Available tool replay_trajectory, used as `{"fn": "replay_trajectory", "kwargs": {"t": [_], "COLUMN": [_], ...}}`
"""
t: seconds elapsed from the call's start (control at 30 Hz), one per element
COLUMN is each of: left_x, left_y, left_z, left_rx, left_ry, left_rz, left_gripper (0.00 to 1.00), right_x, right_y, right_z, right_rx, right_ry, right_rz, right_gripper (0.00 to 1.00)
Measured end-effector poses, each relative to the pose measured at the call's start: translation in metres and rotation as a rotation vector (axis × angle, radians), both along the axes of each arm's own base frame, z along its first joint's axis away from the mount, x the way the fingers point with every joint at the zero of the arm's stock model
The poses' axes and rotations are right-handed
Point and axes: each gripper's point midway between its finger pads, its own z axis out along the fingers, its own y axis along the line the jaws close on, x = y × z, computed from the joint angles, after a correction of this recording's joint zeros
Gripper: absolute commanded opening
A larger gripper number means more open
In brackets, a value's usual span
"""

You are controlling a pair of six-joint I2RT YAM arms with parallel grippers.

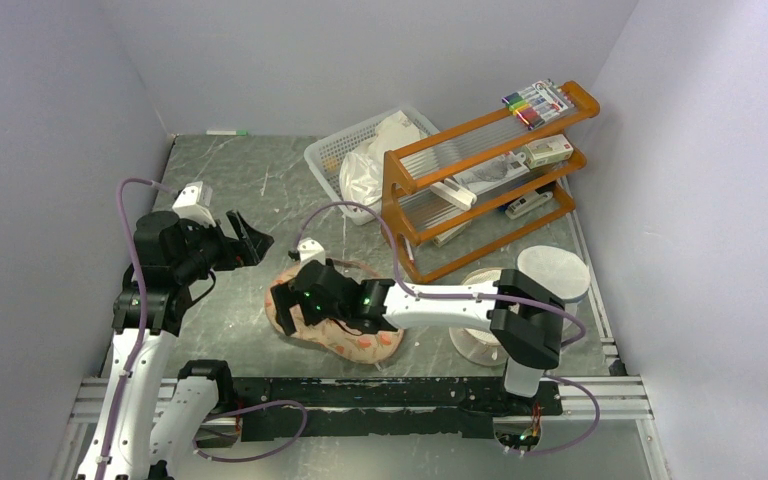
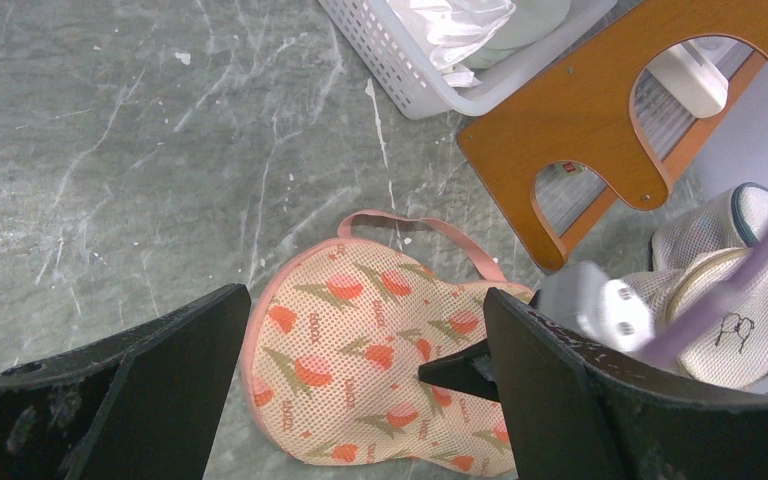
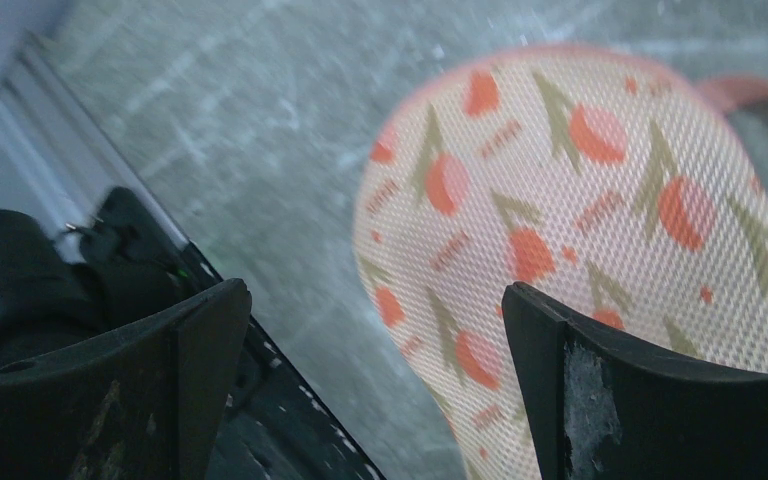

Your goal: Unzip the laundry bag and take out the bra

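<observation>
The laundry bag (image 1: 368,346) is a flat peach mesh pouch with red-orange flowers and a pink rim, lying closed on the grey table. It fills the lower middle of the left wrist view (image 2: 360,370) and the right half of the right wrist view (image 3: 600,220). My right gripper (image 1: 282,302) is open, low over the bag's left end, one finger above the mesh and one above bare table. My left gripper (image 1: 252,240) is open and empty, raised left of the bag. The bra is hidden.
A white basket (image 1: 332,152) with plastic bags stands at the back. An orange wooden rack (image 1: 480,180) stands right of it. White mesh drums (image 1: 550,272) sit by the right arm. The black front rail (image 1: 360,392) runs just near of the bag.
</observation>
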Motion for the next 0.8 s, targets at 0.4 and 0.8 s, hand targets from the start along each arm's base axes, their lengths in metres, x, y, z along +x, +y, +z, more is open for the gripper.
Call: {"fn": "replay_trajectory", "kwargs": {"t": [0.4, 0.8], "left_x": [0.001, 0.004], "left_y": [0.000, -0.001], "left_z": [-0.002, -0.007], "left_rx": [0.000, -0.001], "left_ry": [0.009, 0.030], "left_rz": [0.000, -0.002], "left_gripper": [0.99, 0.99], "right_x": [-0.004, -0.040], "right_y": [-0.063, -0.128], "right_z": [0.063, -0.028], "right_rx": [0.063, -0.136], "right_ry": [-0.109, 0.068], "right_rz": [-0.036, -0.040], "right_gripper": [1.00, 0.97]}}
